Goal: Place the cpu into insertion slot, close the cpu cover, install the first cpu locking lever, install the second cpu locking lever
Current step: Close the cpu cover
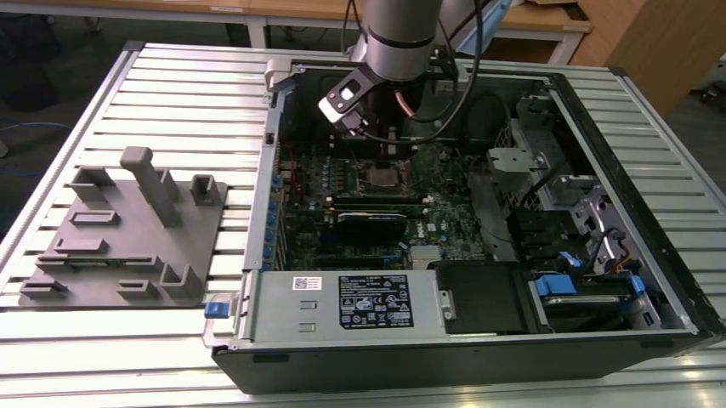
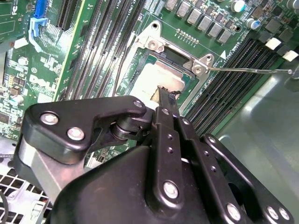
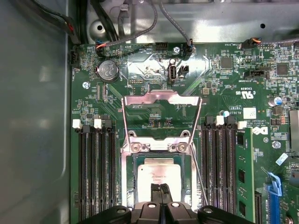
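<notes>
Chip (image 3: 159, 173) sits in the socket (image 2: 174, 56); my closed gripper (image 3: 160, 187) touches its edge, cover (image 3: 161, 99) raised open.

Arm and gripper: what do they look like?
The arm is a silver-grey cylinder, with a white-and-black block at the wrist and black cables alongside. The gripper is matte black, with jointed link bars, slim flat fingers and silver screw heads.

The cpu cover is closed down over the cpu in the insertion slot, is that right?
Not quite. The cpu cover stands open, folded back past its hinges, as the first wrist view shows. The cpu does sit in the insertion slot, its top uncovered.
</notes>
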You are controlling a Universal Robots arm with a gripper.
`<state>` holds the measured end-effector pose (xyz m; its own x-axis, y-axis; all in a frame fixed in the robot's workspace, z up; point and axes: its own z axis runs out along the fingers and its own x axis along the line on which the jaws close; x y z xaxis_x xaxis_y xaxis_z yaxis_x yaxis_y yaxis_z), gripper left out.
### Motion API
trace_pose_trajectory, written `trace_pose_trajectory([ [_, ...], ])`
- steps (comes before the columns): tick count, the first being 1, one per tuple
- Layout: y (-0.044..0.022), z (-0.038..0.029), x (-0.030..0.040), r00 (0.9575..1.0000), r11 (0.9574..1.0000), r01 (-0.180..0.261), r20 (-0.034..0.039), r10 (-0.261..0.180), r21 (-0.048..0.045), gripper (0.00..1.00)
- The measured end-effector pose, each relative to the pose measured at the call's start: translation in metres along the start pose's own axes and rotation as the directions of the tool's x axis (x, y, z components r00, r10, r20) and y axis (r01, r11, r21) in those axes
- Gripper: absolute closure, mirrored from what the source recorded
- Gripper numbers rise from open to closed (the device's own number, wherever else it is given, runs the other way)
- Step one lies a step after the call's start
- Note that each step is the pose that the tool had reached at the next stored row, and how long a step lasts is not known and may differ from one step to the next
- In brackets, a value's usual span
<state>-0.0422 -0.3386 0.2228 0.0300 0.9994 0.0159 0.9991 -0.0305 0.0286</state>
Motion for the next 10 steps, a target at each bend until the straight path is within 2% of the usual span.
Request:
trace_pose_trajectory([
  [10,0.0004,-0.0147,0.0002,1.0,1.0,0.0,-0.0001,0.0,0.0,0.9],
])
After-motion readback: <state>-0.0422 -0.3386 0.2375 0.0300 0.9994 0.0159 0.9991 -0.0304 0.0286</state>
